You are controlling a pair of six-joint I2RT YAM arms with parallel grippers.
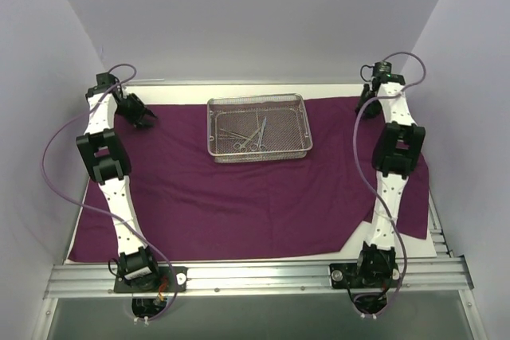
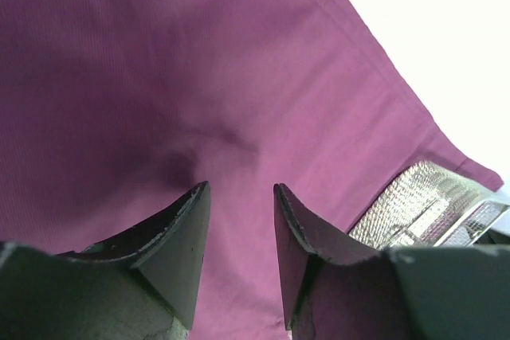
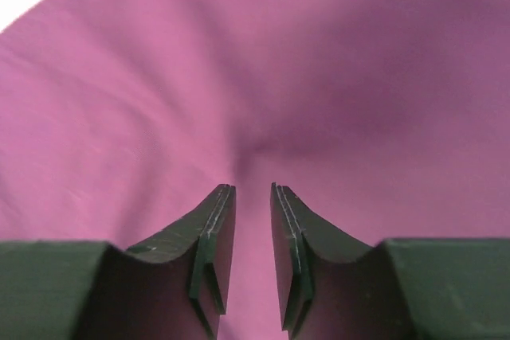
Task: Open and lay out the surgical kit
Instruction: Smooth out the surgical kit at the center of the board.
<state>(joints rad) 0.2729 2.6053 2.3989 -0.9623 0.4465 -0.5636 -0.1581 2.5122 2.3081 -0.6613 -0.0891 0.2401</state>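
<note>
The dark purple cloth wrap (image 1: 263, 197) lies spread flat over the table. On it, at the far middle, stands the silver wire-mesh tray (image 1: 257, 127) with slim scissor-like instruments (image 1: 250, 137) inside. My left gripper (image 1: 142, 117) hovers low over the cloth's far left corner. In the left wrist view it (image 2: 241, 189) is open, with only cloth (image 2: 159, 77) under the gap and the tray (image 2: 430, 212) off to the right. My right gripper (image 1: 366, 101) is at the far right corner. It (image 3: 252, 189) stands slightly open over a small pucker in the cloth (image 3: 263, 145), holding nothing.
White tabletop (image 1: 183, 89) shows beyond the cloth's far edge and along its near edge. Grey walls close in on three sides. A metal rail (image 1: 255, 276) carrying both arm bases runs along the near edge.
</note>
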